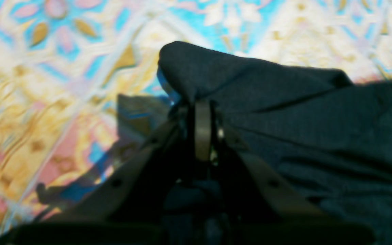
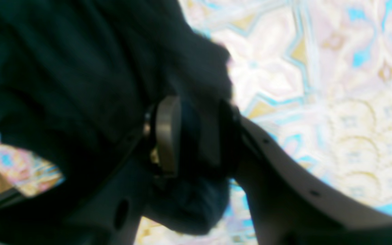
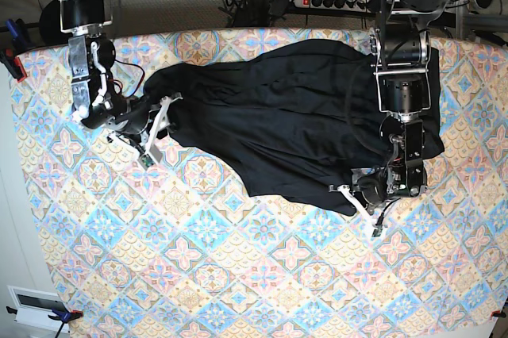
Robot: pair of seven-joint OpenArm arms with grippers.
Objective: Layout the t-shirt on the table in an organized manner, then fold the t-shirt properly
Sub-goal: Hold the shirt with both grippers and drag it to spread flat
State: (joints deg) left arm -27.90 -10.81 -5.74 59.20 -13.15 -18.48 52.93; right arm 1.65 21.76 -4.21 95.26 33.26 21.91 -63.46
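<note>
Pinched in the left gripper's closed fingers, the t-shirt's near hem is ready for spreading over the bench, while the right gripper's fingers stand parted around a far-left fold.

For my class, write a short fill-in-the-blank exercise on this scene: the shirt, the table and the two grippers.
1. The t-shirt spread on the table is plain ____ in colour.
2. The left gripper is ____ on a fold of the t-shirt.
3. In the base view, the right gripper is at the shirt's ____ edge.
4. The right gripper's fingers stand apart with ____ between them.

Missing words: black; shut; left; cloth
</note>
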